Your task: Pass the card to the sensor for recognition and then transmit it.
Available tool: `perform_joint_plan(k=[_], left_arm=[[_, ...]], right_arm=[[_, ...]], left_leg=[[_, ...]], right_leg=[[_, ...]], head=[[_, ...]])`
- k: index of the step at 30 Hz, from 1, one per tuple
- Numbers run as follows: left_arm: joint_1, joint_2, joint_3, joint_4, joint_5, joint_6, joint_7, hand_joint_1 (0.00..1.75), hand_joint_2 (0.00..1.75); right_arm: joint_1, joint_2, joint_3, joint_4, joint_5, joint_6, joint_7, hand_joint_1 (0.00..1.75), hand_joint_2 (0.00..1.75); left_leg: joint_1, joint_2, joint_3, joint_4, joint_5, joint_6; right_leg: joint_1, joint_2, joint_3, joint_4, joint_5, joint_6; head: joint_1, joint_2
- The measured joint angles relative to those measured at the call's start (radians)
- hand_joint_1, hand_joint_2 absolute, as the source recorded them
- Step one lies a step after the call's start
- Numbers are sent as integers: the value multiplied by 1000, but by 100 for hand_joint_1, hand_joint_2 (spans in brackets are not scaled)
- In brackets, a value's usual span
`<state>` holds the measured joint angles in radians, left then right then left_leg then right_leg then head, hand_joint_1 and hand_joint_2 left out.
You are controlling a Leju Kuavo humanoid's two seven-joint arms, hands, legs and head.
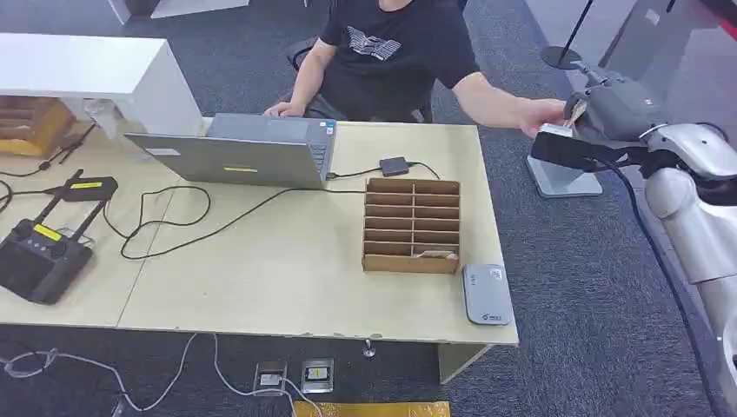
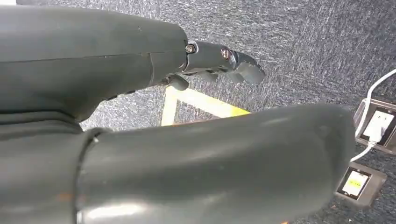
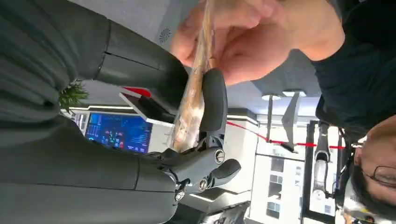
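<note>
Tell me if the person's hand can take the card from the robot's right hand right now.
Probably yes. The person's hand already has its fingers on the card, which the right hand pinches with one end sticking out towards the person. Nothing lies between them.

head: high, looking down at table (image 1: pixel 261 261) | wrists: close behind hands

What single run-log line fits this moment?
stage: handover | right hand: pinches card | person's hand: grasping card | left hand: holds nothing
</note>
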<state>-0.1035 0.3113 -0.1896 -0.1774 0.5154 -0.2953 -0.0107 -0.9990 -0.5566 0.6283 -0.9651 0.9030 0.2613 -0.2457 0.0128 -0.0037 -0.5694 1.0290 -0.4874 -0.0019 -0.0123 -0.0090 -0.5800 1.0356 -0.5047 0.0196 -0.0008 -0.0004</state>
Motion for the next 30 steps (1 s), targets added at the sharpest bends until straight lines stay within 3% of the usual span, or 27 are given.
perform_joint_plan(k=[10, 13, 20, 30], left_arm=[[0, -1, -4, 0, 3, 16, 0, 0, 0], [0, -2, -8, 0, 16, 21, 0, 0, 0], [0, -2, -10, 0, 34, 47, 8, 0, 0], [1, -17, -10, 1, 55, 67, 8, 0, 0]], right_arm=[[35, 16, -16, 0, 7, -12, 5, 175, 175], [105, 20, -46, -32, 11, -10, 47, 175, 175], [323, 14, -161, -199, -66, 115, 142, 175, 175], [595, 21, -289, -452, -174, 116, 250, 175, 175]], left_leg=[[0, 0, 0, 0, 0, 0], [0, 0, 0, 0, 0, 0], [1, 0, 1, 0, 0, 0], [1, 0, 0, 0, -1, -1]], right_leg=[[0, 0, 0, 0, 0, 0], [0, 0, 0, 0, 0, 0], [1, -1, 0, -1, -1, 0], [1, -1, 0, -1, -1, 0]], head=[[0, 0], [0, 0], [0, 0], [-1, 0]])
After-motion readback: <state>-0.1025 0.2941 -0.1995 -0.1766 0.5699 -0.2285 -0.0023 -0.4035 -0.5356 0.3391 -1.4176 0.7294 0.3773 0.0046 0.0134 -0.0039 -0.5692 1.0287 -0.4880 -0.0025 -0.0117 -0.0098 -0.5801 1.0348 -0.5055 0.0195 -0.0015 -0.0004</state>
